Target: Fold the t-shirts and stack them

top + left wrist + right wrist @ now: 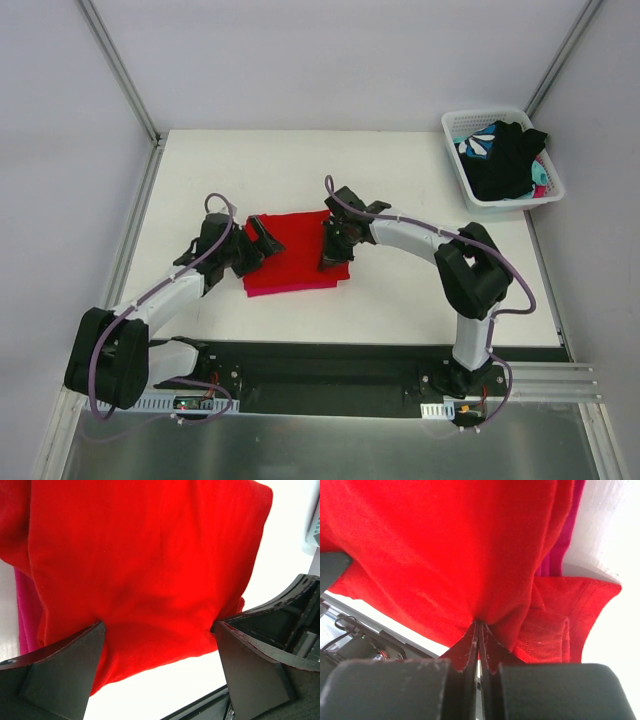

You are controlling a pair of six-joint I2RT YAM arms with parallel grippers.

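Observation:
A bright red t-shirt (295, 250) lies folded in the middle of the table, on top of a magenta-pink t-shirt (290, 289) whose edge peeks out along the near side. My left gripper (258, 240) is at the red shirt's left edge. In the left wrist view its jaws stand wide open (157, 625), with the red cloth (145, 570) loose between the fingers (60, 670) and a pink strip (27, 610) at the left. My right gripper (335, 250) is at the shirt's right edge. It is shut (479, 622) and pinches a pucker of red cloth (435, 555); pink (565, 535) shows beside it.
A white basket (510, 205) stands at the table's back right corner, holding a black garment (505, 160) and a teal-and-white patterned one (480, 140). Grey walls with metal posts close in the table on the left, back and right.

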